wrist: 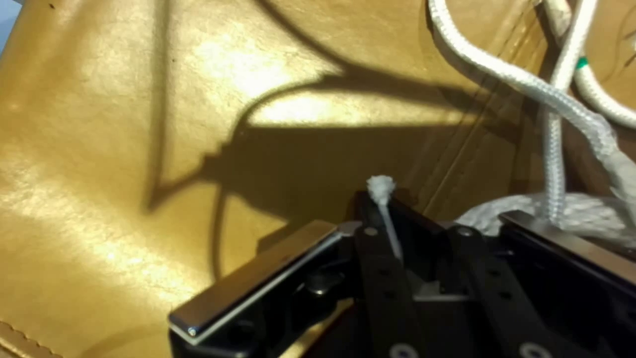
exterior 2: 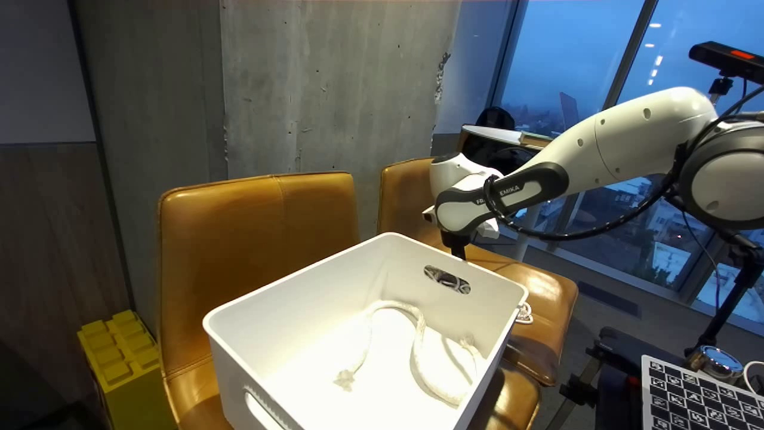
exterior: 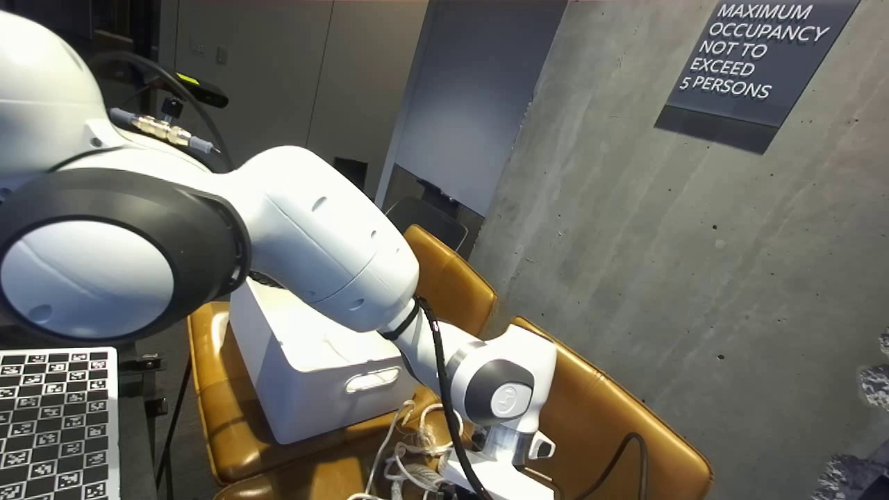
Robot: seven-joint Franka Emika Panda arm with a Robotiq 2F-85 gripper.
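Note:
In the wrist view my gripper [wrist: 390,214] has its dark fingers drawn together. The frayed end of a white rope [wrist: 381,188] pokes up from between them, pinched along its thin part. Right of the gripper, more white rope [wrist: 502,69] loops over the tan leather seat [wrist: 124,124]. An exterior view puts the gripper [exterior 2: 458,248] low over a chair, just behind the white bin [exterior 2: 286,280], whose far wall hides the fingertips. Inside that bin lies a pale rope [exterior 2: 419,352] in a curve. A tangle of white rope [exterior: 410,469] shows beside the gripper.
The bin rests on a tan chair [exterior 2: 256,221], with another chair [exterior: 611,403] under the arm. A concrete wall [exterior: 660,243] rises behind the chairs. A patterned marker board [exterior: 59,423] lies near the robot's base. A yellow block [exterior 2: 128,370] stands on the floor.

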